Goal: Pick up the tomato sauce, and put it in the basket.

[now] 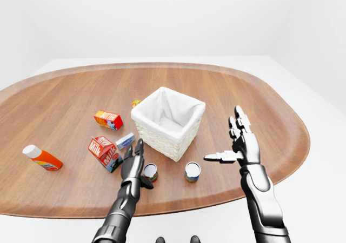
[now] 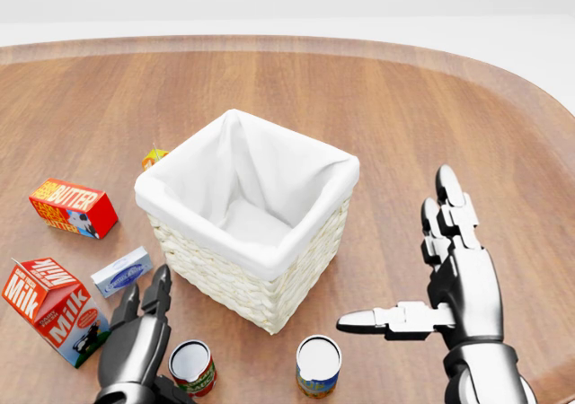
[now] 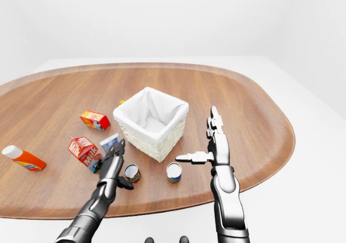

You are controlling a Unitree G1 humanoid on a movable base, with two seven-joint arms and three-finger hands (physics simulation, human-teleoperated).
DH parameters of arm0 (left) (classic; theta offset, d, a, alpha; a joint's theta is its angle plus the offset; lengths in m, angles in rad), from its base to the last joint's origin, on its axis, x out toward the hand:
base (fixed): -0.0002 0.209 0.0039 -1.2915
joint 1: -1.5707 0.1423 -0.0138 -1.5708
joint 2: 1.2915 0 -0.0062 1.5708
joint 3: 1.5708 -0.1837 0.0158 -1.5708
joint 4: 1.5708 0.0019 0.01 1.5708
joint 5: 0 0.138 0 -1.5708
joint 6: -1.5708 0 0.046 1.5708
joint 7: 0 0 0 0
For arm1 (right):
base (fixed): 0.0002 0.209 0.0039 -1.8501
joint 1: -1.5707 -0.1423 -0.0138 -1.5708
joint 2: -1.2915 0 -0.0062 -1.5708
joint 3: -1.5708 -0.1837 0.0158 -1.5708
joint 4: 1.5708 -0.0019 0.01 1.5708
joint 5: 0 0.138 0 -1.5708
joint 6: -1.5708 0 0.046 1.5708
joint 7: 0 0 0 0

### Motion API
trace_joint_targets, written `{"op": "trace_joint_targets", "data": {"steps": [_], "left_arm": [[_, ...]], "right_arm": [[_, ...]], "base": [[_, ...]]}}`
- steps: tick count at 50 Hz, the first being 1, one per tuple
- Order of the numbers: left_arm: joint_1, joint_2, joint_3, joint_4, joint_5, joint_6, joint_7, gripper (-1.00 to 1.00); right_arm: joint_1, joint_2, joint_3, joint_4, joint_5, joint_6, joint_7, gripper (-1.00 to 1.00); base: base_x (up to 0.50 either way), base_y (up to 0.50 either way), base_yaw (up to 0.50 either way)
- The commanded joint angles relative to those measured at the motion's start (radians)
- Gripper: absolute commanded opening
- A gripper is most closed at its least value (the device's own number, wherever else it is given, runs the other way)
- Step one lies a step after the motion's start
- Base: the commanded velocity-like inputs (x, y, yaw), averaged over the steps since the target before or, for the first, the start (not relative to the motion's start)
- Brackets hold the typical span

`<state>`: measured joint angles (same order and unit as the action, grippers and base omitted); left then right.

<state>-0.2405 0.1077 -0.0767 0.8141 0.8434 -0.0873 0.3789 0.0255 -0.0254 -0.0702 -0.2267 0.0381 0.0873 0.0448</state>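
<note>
Wooden table (image 2: pixel 377 99): left hand (image 2: pixel 135 337) open beside red can (image 2: pixel 192 366); right hand (image 2: pixel 449 278) splayed.

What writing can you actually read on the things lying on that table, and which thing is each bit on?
"Milk": on the red and white milk carton, printed on two faces.
"BUTTER": on the red butter box.
Small blue box: has a label, too blurred to read.
Two cans: label print too small to read.
Orange bottle: no text legible.
Basket: no writing.
</note>
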Motion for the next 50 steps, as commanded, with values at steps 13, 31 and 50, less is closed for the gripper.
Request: {"op": "trace_joint_targets", "data": {"steps": [13, 31, 50], "left_arm": [[0.010, -0.005, -0.005, -0.014, 0.006, 0.000, 0.001, 1.00], [-0.001, -0.006, -0.006, 0.005, 0.005, 0.000, 0.016, 1.00], [0.025, -0.018, -0.021, -0.017, 0.026, 0.000, 0.023, 1.00]], "right_arm": [[-0.004, 0.000, 0.000, 0.021, -0.001, 0.000, 0.000, 1.00], [-0.002, 0.000, 0.002, 0.011, 0.000, 0.000, 0.000, 1.00], [-0.001, 0.000, 0.002, 0.006, -0.001, 0.000, -0.001, 1.00]], "base": [[0.00, 0.00, 0.00], [0.00, 0.00, 0.00], [0.00, 0.00, 0.00]]}}
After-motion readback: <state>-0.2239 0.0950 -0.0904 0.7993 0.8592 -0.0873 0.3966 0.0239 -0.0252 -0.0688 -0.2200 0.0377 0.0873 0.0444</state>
